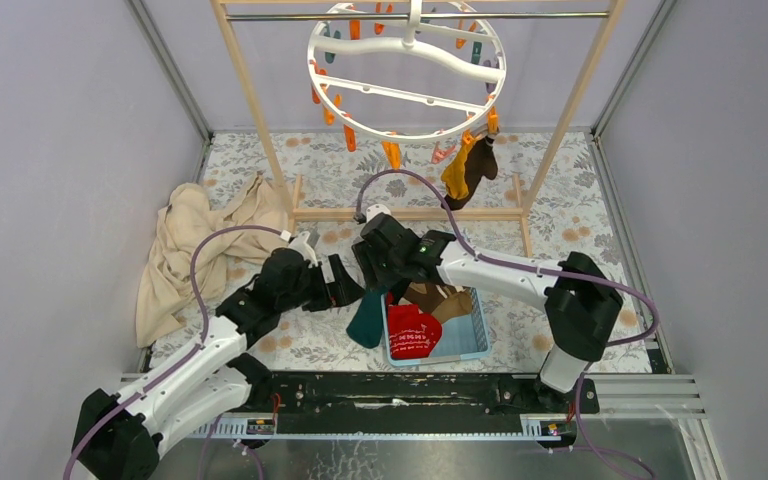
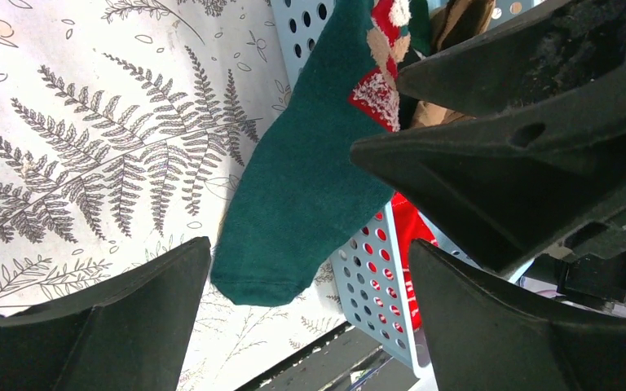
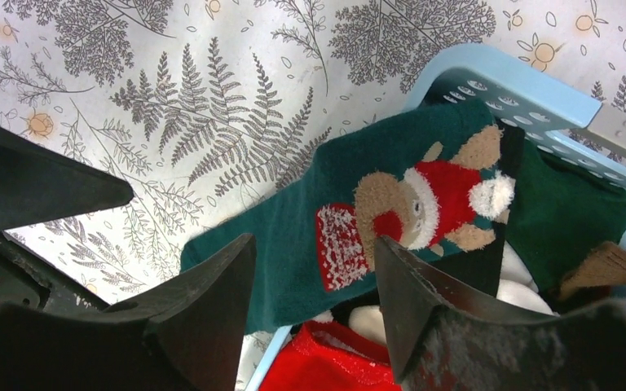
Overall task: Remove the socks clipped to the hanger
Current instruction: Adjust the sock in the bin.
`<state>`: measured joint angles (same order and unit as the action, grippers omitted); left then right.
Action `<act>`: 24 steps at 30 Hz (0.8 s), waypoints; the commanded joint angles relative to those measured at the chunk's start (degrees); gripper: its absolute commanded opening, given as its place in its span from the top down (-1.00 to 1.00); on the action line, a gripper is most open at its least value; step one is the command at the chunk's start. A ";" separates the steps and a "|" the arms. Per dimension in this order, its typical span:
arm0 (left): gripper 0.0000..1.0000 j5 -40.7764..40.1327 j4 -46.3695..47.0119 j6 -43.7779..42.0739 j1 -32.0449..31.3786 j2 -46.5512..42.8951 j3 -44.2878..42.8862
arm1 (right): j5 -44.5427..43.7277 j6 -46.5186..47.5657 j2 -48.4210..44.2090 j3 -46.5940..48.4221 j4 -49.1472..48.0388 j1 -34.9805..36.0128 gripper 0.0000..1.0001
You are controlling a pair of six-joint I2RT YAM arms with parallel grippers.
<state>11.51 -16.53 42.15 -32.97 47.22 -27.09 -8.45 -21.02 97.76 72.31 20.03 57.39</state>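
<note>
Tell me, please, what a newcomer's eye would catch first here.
A dark green sock with a Santa-hatted bear droops over the rim of the blue basket, under the open left gripper and right gripper. A mustard sock and a brown sock hang clipped at the right of the white hanger.

Left arm: we see it stretched inward, its black two-finger left gripper (image 1: 343, 283) spread wide.
Right arm: we see it folded inward, its black two-finger right gripper (image 1: 372, 268) parted, empty.
</note>
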 commanded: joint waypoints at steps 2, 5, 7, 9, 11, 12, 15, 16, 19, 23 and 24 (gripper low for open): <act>-0.97 -0.11 3.39 0.63 -0.16 -2.69 0.92 | -1.14 0.70 0.86 3.76 0.29 0.36 -0.18; -0.97 -0.40 2.67 0.72 -0.16 -3.75 1.32 | -1.43 0.96 1.50 4.34 0.96 0.35 -0.08; -0.97 -0.41 2.38 0.87 -0.15 -4.45 1.50 | -1.55 1.03 1.83 4.62 1.20 0.31 0.00; -0.97 -0.44 2.23 1.12 -0.15 -5.06 1.76 | -1.60 1.11 2.19 4.87 1.52 0.27 0.05; -0.97 -0.39 2.22 1.39 -0.16 -5.44 1.89 | -1.69 1.21 2.53 5.22 2.03 0.19 0.08; -0.97 -0.43 2.21 1.50 -0.10 -5.59 1.97 | -1.73 1.20 2.73 5.28 2.17 0.14 0.09; -0.97 -0.31 2.26 1.62 -0.16 -5.57 2.04 | -1.66 1.15 3.35 5.44 2.99 -0.19 0.13; -0.97 -0.25 2.31 1.62 -0.16 -5.56 2.00 | -1.73 1.15 3.59 5.54 3.52 -0.27 0.14; -0.97 -0.22 2.30 1.55 -0.16 -5.52 1.91 | -1.78 1.35 3.69 5.26 3.92 -0.30 0.22; -0.97 -0.18 2.43 1.53 -0.16 -5.23 1.86 | -1.93 1.57 3.14 4.92 4.05 -0.34 0.47; -0.97 -0.17 2.54 1.53 -0.16 -5.08 1.79 | -1.98 1.64 2.88 4.94 3.97 -0.34 0.53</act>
<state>11.46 -16.58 43.40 -32.97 42.26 -25.58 -9.63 -20.03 101.32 75.16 23.53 57.23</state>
